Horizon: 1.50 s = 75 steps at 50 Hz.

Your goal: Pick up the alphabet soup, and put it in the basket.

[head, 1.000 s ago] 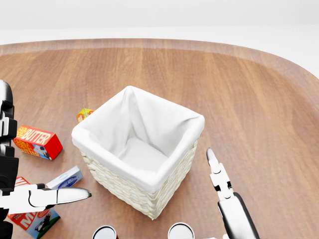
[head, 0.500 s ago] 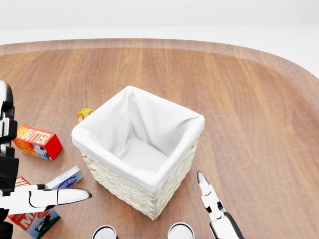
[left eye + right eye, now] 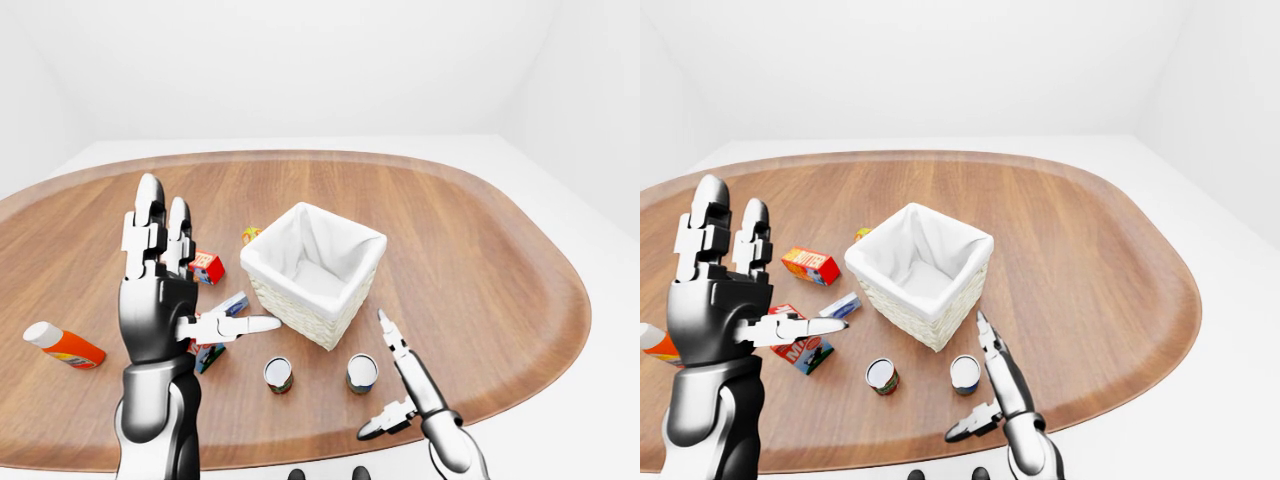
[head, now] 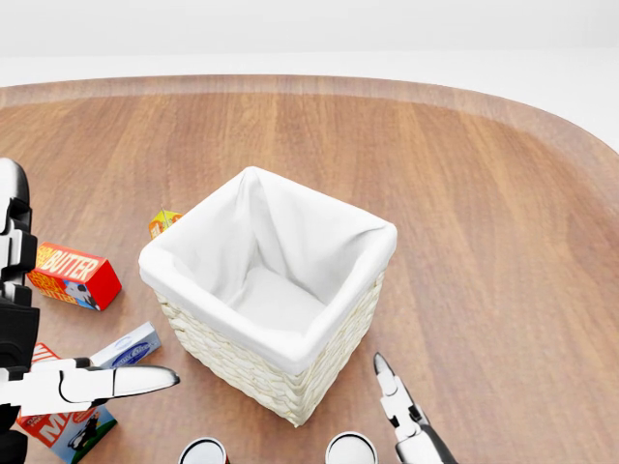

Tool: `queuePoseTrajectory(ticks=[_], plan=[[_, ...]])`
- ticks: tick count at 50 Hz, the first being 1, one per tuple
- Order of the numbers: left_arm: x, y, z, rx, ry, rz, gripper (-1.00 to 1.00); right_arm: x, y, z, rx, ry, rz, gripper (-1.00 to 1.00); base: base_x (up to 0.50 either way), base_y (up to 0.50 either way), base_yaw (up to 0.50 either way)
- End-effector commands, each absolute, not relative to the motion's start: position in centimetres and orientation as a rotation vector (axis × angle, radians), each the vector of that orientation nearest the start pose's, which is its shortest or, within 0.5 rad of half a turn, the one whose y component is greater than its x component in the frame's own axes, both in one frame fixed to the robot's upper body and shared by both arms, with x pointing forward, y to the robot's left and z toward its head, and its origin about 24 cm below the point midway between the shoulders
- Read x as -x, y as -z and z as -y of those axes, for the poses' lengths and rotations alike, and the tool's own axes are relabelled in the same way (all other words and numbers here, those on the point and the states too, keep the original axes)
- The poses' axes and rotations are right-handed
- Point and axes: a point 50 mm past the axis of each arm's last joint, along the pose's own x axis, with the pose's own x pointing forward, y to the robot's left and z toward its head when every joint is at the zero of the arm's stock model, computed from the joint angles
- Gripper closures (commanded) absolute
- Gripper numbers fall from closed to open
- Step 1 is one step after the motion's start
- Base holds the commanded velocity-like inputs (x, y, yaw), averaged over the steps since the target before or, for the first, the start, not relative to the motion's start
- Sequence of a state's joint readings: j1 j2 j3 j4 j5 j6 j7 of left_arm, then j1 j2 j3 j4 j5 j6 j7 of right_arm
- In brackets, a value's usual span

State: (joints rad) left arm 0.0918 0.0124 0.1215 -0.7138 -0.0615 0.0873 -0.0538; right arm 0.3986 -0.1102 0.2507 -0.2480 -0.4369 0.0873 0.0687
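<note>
Left-eye view: right robot hand [image 3: 393,385] open, empty.

Left hand [image 3: 158,290] and right hand [image 3: 1002,392]: glossy dark-grey metallic palms and forearms carried white, segmented three-jointed fingers.

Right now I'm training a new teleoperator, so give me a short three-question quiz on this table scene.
1. True or false: the basket already holds a can.
2. Which hand is nearer the two cans, can and can? A) left hand B) right hand
3. Fill in: the butter box lies to the basket's ____ in the head view.

Key
1. False: only its white liner shows inside.
2. B: it hangs open just right of the right-hand can.
3. left
</note>
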Motion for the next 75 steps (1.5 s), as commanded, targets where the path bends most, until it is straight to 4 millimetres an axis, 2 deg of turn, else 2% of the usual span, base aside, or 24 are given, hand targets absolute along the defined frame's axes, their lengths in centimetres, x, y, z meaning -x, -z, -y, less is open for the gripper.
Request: queuePoseTrajectory(ticks=[1,15,53,75], plan=[[-20.1,-17.3,-17.5,-0.018,-0.059,0.538,-1.0,-17.1,0.5,12.8,0.492,-0.232,-0.26,-1.0,0.0,0.0,0.0],[-20.1,-17.2,-17.6,-0.018,-0.058,0.535,-1.0,-17.8,1.2,13.1,0.491,-0.203,-0.284,-1.0,0.0,0.0,0.0],[-20.3,-16.7,-17.4,-0.024,-0.045,0.51,-1.0,-18.7,2.2,12.1,0.486,-0.191,-0.299,-1.0,0.0,0.0,0.0],[-20.2,-16.8,-17.3,-0.023,-0.042,0.514,-1.0,-18.7,3.6,11.4,0.494,-0.22,-0.346,-1.0,0.0,0.0,0.0]])
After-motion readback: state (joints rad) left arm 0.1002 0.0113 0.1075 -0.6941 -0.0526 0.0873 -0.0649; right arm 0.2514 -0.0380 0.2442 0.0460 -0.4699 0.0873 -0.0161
